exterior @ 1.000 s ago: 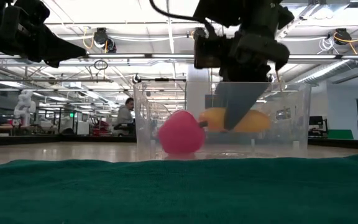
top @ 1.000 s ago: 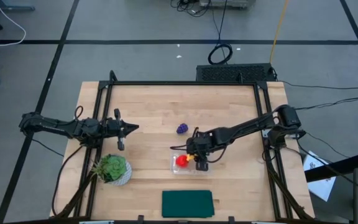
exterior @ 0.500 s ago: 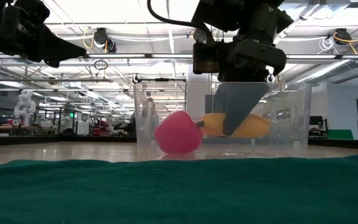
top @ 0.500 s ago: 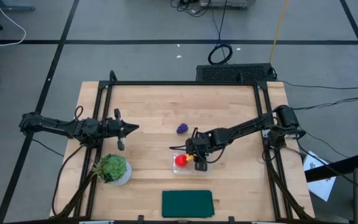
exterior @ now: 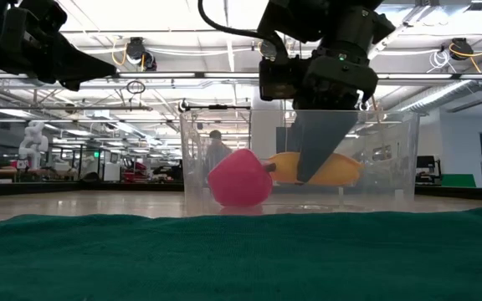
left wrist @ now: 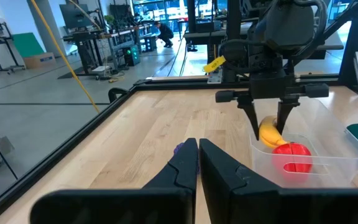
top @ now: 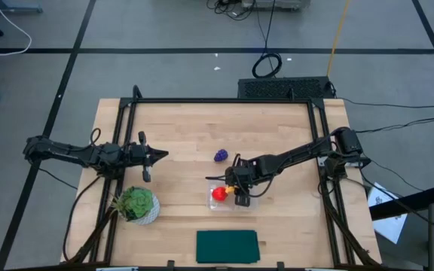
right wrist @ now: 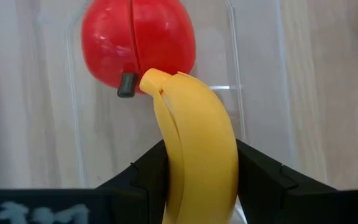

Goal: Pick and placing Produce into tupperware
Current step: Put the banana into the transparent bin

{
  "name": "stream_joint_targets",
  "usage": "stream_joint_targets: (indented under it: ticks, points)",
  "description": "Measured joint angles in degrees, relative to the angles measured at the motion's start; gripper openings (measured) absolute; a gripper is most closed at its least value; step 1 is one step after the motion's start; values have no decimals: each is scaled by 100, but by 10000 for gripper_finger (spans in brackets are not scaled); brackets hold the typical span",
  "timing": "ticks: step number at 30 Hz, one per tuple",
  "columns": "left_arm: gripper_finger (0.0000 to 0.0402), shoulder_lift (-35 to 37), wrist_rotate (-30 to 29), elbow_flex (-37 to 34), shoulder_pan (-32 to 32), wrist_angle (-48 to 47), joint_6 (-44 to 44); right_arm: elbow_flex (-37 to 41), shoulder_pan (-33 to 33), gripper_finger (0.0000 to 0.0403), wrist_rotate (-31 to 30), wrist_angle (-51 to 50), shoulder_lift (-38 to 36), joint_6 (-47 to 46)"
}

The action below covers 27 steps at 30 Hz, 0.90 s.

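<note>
The yellow banana (right wrist: 197, 162) sits between the right jaws, pinched on both flanks by the two dark fingers (right wrist: 263, 180), and hangs inside the clear tupperware (exterior: 392, 159). Its stem end touches the round red fruit (right wrist: 138, 40), which lies in the same container just ahead of the jaws. From the low view the right gripper (exterior: 315, 163) reaches down past the container's rim, with the banana showing on both sides of its fingers. From above, the right gripper (top: 241, 197) is over the tupperware (top: 227, 205), which rests on the tabletop (top: 187, 128).

The purple grape bunch (top: 221, 156) lies on the bare wood outside the container, near it, between the two arms.

The left gripper (top: 163, 154) hovers well apart from the container, its jaws clenched with nothing between them; the grapes (left wrist: 179, 149) show just beyond its fingertips in the left wrist view.

A leafy plant in a white pot (top: 136, 204) stands near the left arm, and a dark green cloth (top: 227, 246) lies at the tabletop's front edge.
</note>
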<state>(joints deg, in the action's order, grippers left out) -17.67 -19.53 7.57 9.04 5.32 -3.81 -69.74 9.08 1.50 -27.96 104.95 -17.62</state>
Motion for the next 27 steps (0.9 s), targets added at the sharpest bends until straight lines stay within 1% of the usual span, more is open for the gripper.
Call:
stream_joint_targets:
  ticks: [7,20,23,27]
  points:
    - [21,0,0,0,0,0,2,291,2,146,-35,205,0,30]
    - [21,0,2,0,0,2,0,294,2,146,15,308,0,224]
    - [21,0,2,0,0,2,1,294,1,148,157,305,0,227]
    - [21,0,2,0,0,2,0,294,2,151,173,384,0,219]
